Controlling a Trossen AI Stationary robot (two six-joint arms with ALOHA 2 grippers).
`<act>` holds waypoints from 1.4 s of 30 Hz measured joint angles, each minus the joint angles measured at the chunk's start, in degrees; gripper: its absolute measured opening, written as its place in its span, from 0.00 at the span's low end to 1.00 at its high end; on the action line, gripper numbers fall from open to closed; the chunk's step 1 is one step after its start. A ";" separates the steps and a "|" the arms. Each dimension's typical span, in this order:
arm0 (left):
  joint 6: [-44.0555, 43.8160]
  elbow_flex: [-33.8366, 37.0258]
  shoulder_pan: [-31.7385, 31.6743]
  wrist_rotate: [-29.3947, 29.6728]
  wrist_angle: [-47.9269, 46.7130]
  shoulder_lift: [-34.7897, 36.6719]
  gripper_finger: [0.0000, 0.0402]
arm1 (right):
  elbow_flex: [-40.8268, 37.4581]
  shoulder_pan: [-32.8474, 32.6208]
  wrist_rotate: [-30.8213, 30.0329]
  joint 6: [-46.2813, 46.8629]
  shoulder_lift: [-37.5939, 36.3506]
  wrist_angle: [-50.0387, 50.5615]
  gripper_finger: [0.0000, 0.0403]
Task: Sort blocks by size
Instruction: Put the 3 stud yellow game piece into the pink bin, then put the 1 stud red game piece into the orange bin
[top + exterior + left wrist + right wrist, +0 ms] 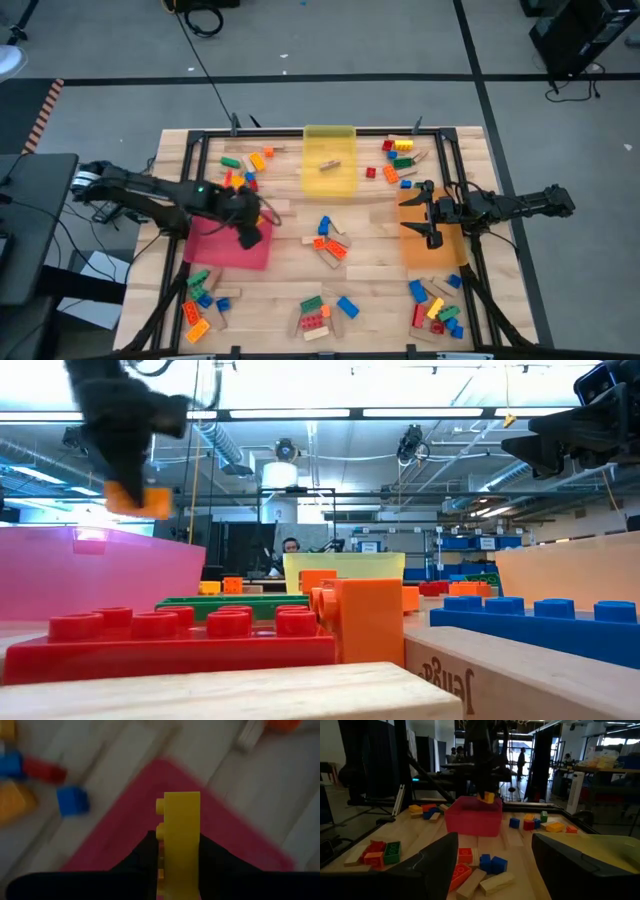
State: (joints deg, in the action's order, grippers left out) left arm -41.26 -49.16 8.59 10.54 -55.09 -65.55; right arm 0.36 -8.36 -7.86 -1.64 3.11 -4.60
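The yellow brick (181,840) clamped in the left gripper (176,852) is seen most clearly in the left wrist view; from above it is hidden by the gripper over the red tray (228,245). Its long axis runs out along the fingers, studs sideways. The right gripper (428,215) is held apart, empty, over the orange tray (440,250).

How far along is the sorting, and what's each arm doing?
Barely started. The yellow tray holds one tan wooden block; the orange tray looks empty. In hand: the left end effector is shut on a yellow brick above the pink tray. The right end effector hangs open over the orange tray. Left to do: the loose bricks scattered across the table.
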 joint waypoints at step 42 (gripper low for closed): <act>17.06 -3.18 2.68 3.82 9.39 2.53 0.49 | 0.00 -0.01 0.00 0.00 0.00 0.00 0.66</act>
State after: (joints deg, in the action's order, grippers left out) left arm -24.19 -52.34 11.27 14.36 -45.70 -63.02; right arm 0.36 -8.37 -7.86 -1.64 3.11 -4.60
